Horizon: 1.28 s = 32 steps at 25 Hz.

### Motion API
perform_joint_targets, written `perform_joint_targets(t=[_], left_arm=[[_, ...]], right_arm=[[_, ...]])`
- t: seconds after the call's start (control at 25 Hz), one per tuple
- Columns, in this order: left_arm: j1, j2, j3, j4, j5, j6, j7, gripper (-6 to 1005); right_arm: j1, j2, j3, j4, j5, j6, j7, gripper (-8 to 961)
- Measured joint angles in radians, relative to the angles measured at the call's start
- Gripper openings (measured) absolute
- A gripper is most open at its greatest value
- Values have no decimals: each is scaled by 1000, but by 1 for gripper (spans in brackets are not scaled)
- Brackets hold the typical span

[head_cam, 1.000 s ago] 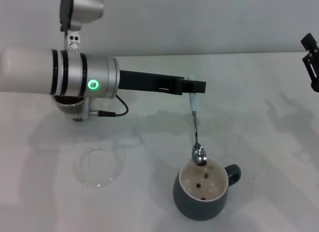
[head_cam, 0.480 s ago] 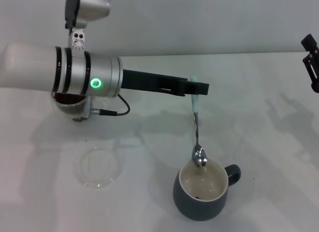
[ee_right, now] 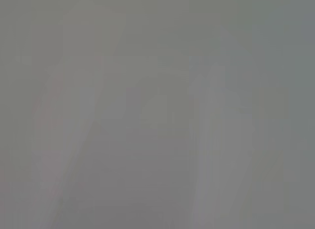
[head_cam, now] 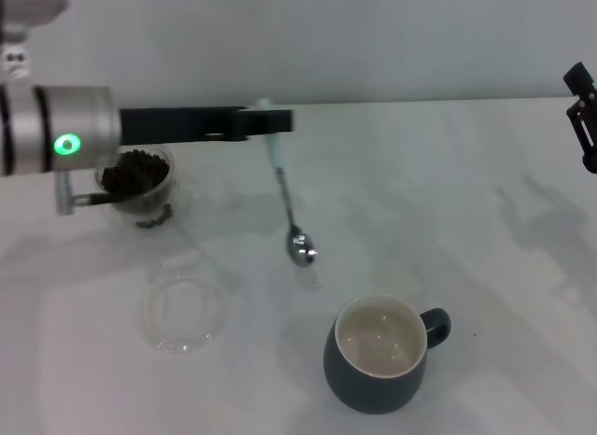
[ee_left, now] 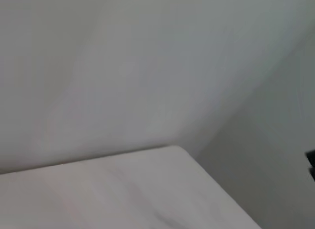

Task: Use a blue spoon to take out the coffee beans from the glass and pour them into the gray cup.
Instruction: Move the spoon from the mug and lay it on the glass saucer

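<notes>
Black fingers of the left gripper (head_cam: 266, 123) are clamped on the pale handle end of the blue spoon (head_cam: 287, 206), which hangs almost upright from the grip, its shiny bowl lowest and tipped slightly to the right, and to all appearance empty. It hangs over bare table (head_cam: 448, 202), between the two vessels. To the left of the gripper, partly under the arm's silver wrist, stands the glass (head_cam: 140, 185) with the coffee beans (head_cam: 136, 172) heaped dark inside it; a few beans seem to lie on the table at its foot. The gray cup (head_cam: 378, 354) sits nearer and to the right, handle pointing right, and no beans can be seen in its cream inside. A flat clear saucer (head_cam: 183, 311) lies near left. For another scoop the spoon's bowl must travel left to the glass, which only the left arm is placed to reach; the right gripper (head_cam: 582, 113) is parked at the far right edge, and whether it is open cannot be told.
</notes>
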Motion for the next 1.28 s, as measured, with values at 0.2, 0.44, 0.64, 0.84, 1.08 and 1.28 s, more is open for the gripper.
perform_joint_targets(t=[0.2,0.44,0.64,0.84,1.08,1.28], left_arm=[[88,3,-63,-3,4,-2,4,127],[193,10,-127,-3,8,-8,10,127],[269,17,-178,-1,8,-7,13,127],[309,22,-195,-2,9,-9,14,127],[321,26,-217,-44,17,-21,33,128],[300,29,-224,-111,17,-41,71,128]], right_arm=[[3,0,0,-1,0,0,0,446],[9,0,31,-2,2,2,0,446],[10,-1,83,-2,2,4,0,446],[10,-3,122,-2,2,9,0,446],[10,-3,133,-2,2,10,0,446],[11,-3,134,-3,2,5,0,446]])
